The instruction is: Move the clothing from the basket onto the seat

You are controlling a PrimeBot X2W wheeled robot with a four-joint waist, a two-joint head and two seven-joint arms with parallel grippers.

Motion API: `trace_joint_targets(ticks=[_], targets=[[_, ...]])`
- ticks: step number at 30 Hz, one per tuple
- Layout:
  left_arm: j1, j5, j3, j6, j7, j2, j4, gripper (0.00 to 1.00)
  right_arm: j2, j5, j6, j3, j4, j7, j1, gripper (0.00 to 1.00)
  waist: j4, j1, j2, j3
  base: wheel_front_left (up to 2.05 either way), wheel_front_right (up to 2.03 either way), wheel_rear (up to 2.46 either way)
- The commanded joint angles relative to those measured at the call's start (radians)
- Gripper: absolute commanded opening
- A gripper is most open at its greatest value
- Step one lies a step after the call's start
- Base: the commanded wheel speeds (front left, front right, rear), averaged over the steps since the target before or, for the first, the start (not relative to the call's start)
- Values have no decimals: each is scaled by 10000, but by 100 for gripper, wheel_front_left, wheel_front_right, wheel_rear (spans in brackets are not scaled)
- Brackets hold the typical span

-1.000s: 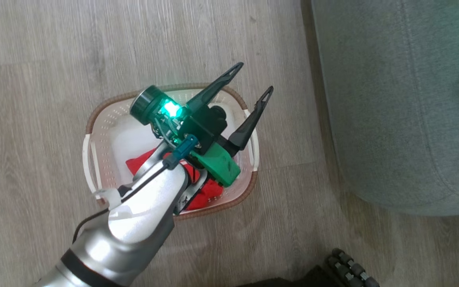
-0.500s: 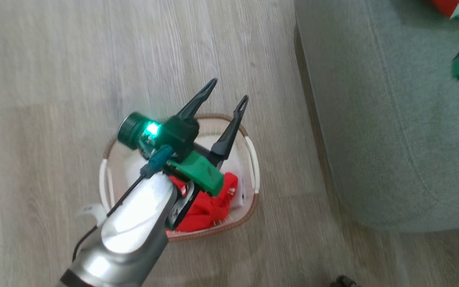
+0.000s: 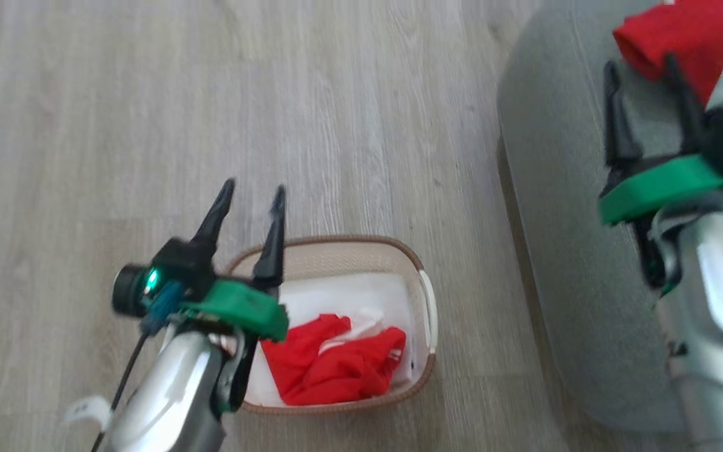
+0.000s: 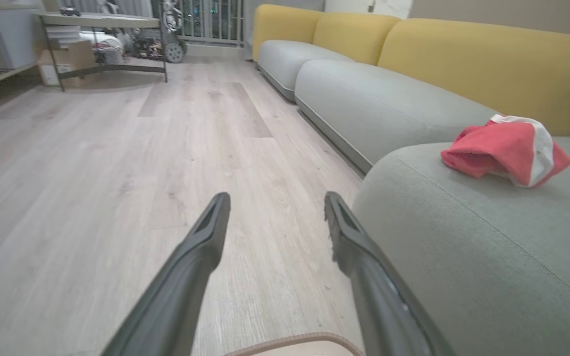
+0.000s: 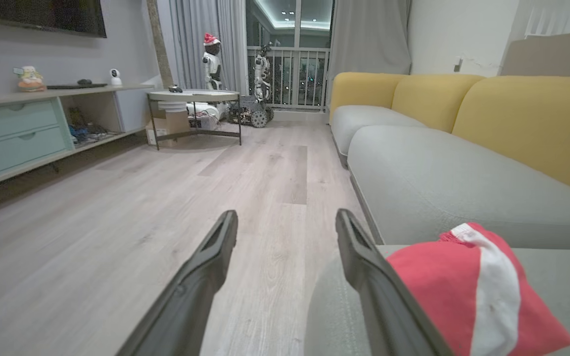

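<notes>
The left gripper (image 3: pixel 254 186) is seen with jaws spread wide and empty over the basket (image 3: pixel 361 241); a red garment (image 3: pixel 336 364) is found behind its fingertips, inside the basket; the right gripper (image 3: pixel 639 63) is likewise held open and empty above the seat (image 3: pixel 550 207); a second red garment (image 3: pixel 681 31) is laid on the seat just beyond and right of its jaws.

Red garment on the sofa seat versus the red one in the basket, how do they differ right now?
The seat garment lies on the grey-green seat; the basket garment sits inside the basket. The seat garment shows a broad white panel; the basket garment shows almost all red. The seat garment is a compact bundle; the basket garment is crumpled and spread out. Both are bright red.
</notes>
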Motion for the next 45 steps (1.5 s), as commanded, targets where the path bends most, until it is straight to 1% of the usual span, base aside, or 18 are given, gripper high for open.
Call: trace_joint_targets(ticks=[1,8,13,19,24,29,37,45], targets=[[-16,40,513,74,-122,109,-421,100,142,50,71,155,-467,-62,138,100,262,0,0,-387,0,0,0],[1338,256,1647,240,-123,91,-855,100,958,-367,71,298,-893,-63,1619,100,482,0,0,-1175,0,0,0],[2361,382,2314,283,-123,33,-1205,100,1245,-577,71,353,-1027,-63,2651,100,566,0,0,-1671,0,0,0],[3307,548,2748,175,-123,-71,-1413,100,1283,-56,71,460,-1392,-63,3635,100,687,0,0,-2221,0,0,0],[3793,673,2999,57,-123,-158,-1506,100,1285,385,71,441,-1729,-63,4339,100,806,0,0,-2463,0,0,0],[4052,745,3279,-94,-124,-224,-1458,100,1286,321,71,497,-1894,-63,4726,100,838,0,0,-2569,0,0,0],[4088,899,3579,-332,-124,-353,-1273,100,1287,53,71,454,-1918,-63,4832,100,871,0,0,-2610,0,0,0],[4062,1039,3768,-498,-124,-448,-1116,100,1287,21,71,382,-1881,-63,4835,100,859,0,0,-2665,0,0,0]])
